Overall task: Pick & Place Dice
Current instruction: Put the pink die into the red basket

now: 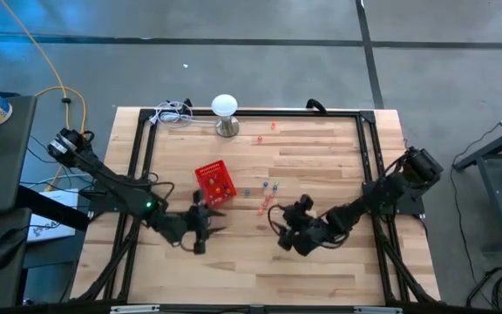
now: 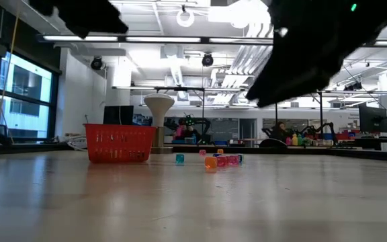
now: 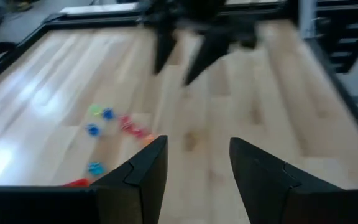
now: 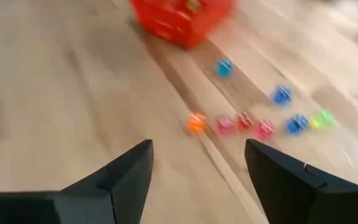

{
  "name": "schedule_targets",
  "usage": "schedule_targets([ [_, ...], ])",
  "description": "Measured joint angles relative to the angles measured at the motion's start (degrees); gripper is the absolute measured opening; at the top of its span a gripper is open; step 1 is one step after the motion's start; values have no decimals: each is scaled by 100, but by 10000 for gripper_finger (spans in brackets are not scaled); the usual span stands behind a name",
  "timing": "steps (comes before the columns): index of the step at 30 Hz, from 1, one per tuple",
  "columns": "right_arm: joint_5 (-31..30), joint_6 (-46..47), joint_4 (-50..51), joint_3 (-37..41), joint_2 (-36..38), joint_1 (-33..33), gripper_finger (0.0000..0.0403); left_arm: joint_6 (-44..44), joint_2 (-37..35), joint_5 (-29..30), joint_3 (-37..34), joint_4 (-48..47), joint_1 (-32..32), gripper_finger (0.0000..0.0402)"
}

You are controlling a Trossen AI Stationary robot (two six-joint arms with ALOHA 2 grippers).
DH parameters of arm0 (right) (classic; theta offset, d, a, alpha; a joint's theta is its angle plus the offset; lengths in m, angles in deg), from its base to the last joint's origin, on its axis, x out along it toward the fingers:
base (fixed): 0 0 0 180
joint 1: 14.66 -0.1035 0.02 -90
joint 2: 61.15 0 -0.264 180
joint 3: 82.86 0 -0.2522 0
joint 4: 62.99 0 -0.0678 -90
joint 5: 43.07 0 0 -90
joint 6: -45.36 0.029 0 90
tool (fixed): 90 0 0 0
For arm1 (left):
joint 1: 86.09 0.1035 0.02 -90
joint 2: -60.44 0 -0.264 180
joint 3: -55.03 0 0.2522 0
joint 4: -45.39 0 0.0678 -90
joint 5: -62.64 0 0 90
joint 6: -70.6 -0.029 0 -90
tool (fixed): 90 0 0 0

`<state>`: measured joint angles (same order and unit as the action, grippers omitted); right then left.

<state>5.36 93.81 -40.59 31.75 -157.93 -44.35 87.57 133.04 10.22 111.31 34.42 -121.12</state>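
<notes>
From above, the wooden table (image 1: 321, 262) carries a small red basket (image 1: 215, 180) near its middle. Just to the basket's right a loose cluster of dice (image 1: 267, 194) lies scattered on the bare wood, and two more sit apart near the far edge, close to a white lamp (image 1: 224, 112). The left gripper (image 1: 206, 215) hangs just in front of the basket. The right gripper (image 1: 288, 220) is near the cluster, on its front right side. Neither touches a die.

From table height, the basket (image 2: 119, 142) stands left of centre, and the dice (image 2: 219, 160) form a short row running left to right, an orange one nearest. Each die is too small to tell which face is up.

Past the left arm's fingers (image 3: 138, 180), spread apart with nothing between them, the dice (image 3: 114, 121) lie off to one side, and the other arm's gripper (image 3: 188, 53) shows beyond.

Past the right arm's fingers (image 4: 126, 177), also spread and empty, the dice (image 4: 260, 124) string out in a line ahead: orange, reds, pink, blue, green, with two blue ones nearer the basket (image 4: 182, 18).
</notes>
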Motion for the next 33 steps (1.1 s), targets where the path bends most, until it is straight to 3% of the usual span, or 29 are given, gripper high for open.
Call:
schedule_targets([
  [8, 139, -457, -469, 200, -766, 159, 193, 406, 198, -1, 0, 232, -480, 166],
  [14, -236, -501, -665, 202, -1231, 320, 166, 435, 465, -35, 0, 407, -605, 166],
  [33, -453, -677, -860, 191, -1433, 1204, 160, 516, 824, -53, 0, 544, -655, 166],
])
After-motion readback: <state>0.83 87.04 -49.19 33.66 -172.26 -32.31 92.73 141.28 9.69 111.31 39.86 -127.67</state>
